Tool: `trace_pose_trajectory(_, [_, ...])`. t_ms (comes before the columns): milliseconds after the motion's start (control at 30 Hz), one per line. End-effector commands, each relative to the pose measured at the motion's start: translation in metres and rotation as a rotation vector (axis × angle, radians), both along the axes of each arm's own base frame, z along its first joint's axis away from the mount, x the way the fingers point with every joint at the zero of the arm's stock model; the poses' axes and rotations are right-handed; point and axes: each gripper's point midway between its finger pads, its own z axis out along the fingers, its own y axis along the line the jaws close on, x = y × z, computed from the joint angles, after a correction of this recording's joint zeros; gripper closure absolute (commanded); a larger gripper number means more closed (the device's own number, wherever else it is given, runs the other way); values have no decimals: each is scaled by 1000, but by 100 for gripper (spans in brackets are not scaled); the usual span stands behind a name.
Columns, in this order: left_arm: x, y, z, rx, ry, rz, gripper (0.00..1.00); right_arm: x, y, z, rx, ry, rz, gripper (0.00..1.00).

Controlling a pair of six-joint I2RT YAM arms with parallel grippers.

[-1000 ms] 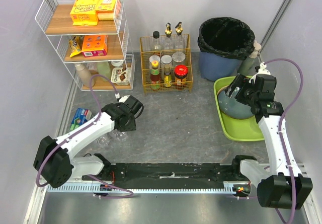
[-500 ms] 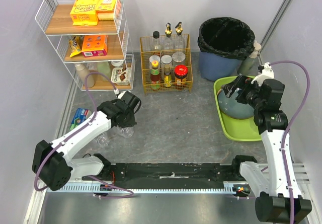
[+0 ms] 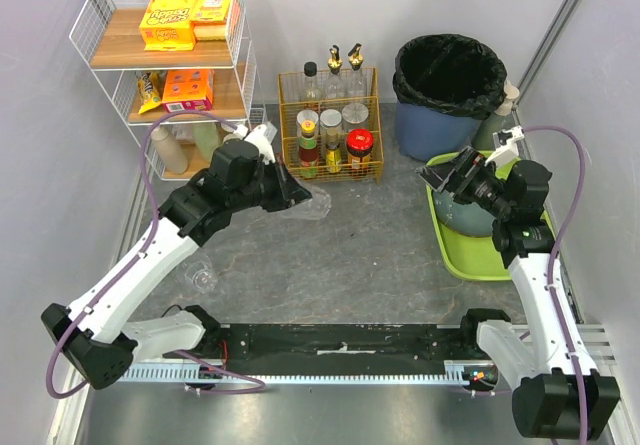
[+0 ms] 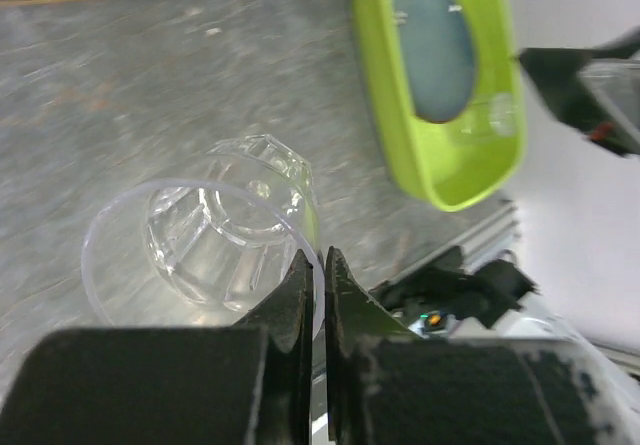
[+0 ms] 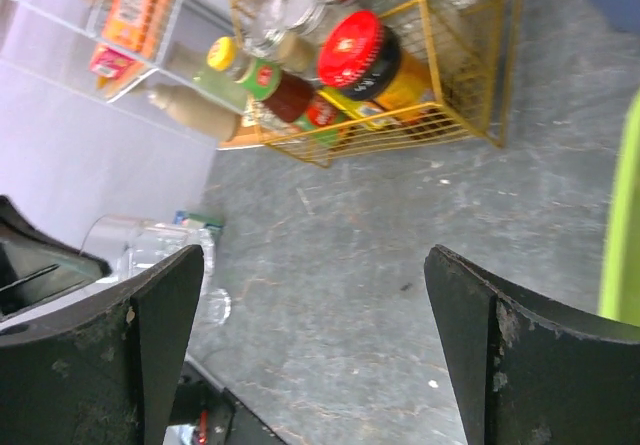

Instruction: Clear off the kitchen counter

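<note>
The left pincer (image 4: 312, 265) clamps the clear glass (image 4: 215, 235) by its rim, over the grey surface (image 3: 370, 255). The green tray (image 3: 485, 263) lies well to its right, nearer the wide-open right pincer (image 5: 312, 260).

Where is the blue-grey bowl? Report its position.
In the top view, on the right side, the blue-grey bowl sits in the lime-green tray, just nearer than the blue bin. It is partly hidden by the open right gripper.

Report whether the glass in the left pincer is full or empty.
Empty: the glass, gripped at its rim by the left pincer, shows only its faceted base, no liquid.
</note>
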Motion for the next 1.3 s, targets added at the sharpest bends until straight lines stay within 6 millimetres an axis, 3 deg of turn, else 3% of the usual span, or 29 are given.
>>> trace_pose_trajectory(0, [2,-52,82,-302,-149,-122,98,-7,30,48,155,-129,145,2])
trace_pose_trajectory(167, [7,-79,116,-442,-204,-166,98,-14,50,66,254,-173,227,2])
trace_pose_trajectory(333, [15,-95,134,-505,-219,-196,98,-24,70,82,330,-210,308,2])
trace_pose_trajectory(533, [11,-112,158,-612,-225,-278,98,-28,94,90,386,-217,382,2])
trace_pose_trajectory(700, [3,-118,173,-669,-235,-340,98,-29,108,84,398,-194,417,2])
trace_pose_trajectory(900, [-6,-120,181,-704,-245,-385,98,-34,115,89,445,-184,448,2])
trace_pose_trajectory(1267, [-8,-123,174,-717,-225,-396,98,-49,113,120,604,-238,492,2])
